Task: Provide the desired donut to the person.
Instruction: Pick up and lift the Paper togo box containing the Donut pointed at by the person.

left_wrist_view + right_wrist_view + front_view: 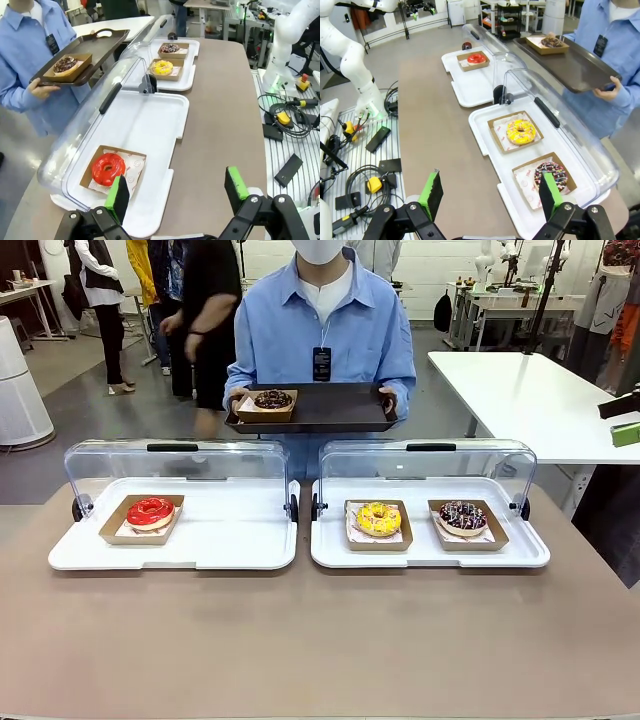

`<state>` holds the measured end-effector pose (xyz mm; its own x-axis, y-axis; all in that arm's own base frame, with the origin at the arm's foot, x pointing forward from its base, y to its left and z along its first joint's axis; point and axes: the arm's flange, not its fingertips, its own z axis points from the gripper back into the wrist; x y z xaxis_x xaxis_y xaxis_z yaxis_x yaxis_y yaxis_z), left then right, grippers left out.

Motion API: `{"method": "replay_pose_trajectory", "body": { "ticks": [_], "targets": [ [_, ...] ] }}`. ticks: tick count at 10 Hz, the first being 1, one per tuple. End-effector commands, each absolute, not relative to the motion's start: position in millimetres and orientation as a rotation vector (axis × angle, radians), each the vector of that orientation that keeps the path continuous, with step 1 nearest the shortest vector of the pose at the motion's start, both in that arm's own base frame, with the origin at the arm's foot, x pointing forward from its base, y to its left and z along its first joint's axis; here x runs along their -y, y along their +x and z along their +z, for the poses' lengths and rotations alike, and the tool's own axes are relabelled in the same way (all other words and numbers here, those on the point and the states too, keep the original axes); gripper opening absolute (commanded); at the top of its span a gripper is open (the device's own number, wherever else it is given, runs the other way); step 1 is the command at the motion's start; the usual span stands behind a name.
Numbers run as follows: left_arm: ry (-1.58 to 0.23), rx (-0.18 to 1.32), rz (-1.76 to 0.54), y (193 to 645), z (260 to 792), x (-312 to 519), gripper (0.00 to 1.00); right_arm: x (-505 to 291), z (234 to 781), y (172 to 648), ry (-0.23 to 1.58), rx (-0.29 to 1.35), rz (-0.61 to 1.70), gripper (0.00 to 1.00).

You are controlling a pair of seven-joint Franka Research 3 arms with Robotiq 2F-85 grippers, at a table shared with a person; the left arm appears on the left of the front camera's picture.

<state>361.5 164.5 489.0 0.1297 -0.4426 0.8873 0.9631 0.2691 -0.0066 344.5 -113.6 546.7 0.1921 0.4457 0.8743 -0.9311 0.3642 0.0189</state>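
Three donuts [378,518] lie in open cases [240,540] at the table's [320,640] far edge; the person [320,330] holds a tray [340,410] beyond. Left gripper [176,187] and right gripper [490,189] hang spread, empty.

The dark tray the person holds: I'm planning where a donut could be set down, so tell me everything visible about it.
The dark tray is a dark brown rectangle, seemingly plastic, with a raised rim and a cut-out handle. The person holds it roughly level at waist height beyond the display cases, a hand at each short end. One paper box with a chocolate donut sits at one end; the rest is bare.
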Motion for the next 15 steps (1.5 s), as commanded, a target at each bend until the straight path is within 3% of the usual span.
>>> {"method": "replay_pose_trajectory", "body": {
  "ticks": [1,15],
  "targets": [
    [-0.704,0.941,-1.118,358.8,486.9,-169.2,1.00,112.8,546.9,345.7,0.656,0.934,1.076,1.00],
    [-0.704,0.941,-1.118,358.8,486.9,-169.2,1.00,112.8,546.9,345.7,0.656,0.934,1.076,1.00]
  ]
}}
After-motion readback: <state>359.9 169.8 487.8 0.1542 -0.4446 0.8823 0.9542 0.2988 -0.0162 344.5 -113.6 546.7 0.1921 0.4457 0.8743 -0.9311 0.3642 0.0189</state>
